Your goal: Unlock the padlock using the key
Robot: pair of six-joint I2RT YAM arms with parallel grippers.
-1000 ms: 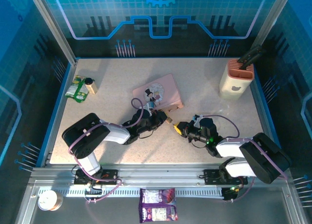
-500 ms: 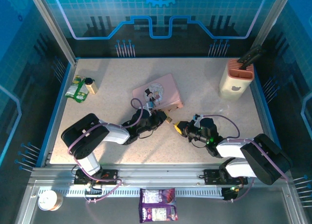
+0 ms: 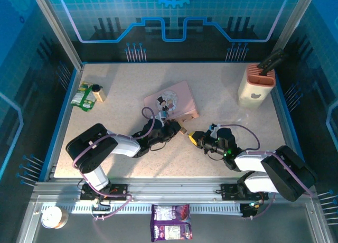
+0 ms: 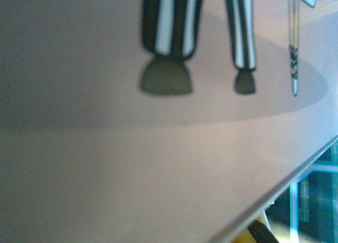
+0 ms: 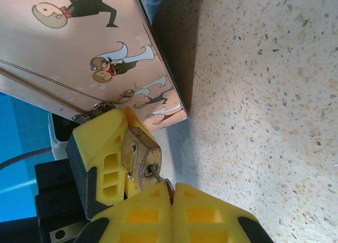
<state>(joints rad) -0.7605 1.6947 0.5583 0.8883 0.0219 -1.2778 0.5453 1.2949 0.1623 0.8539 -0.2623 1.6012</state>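
Well, near the middle of the tabletop the two arms meet nose to nose, just below the lower right corner of the pink tin. The left fingers are clamped on the padlock. Its brass body is bedded against a yellow pad, with the keyhole end turned toward the other arm. The right fingers are pressed together on the key. A short dark stub of it shows between them and the bottom of the lock, and it seems to sit in the keyhole. In the right wrist view the lock and key lie at lower left, with the tin's cartoon side wall above them at upper left. The left wrist view looks at the tin from very close, blurred. A cream holder stands at the right edge of the tabletop, and a green packet lies at the left.
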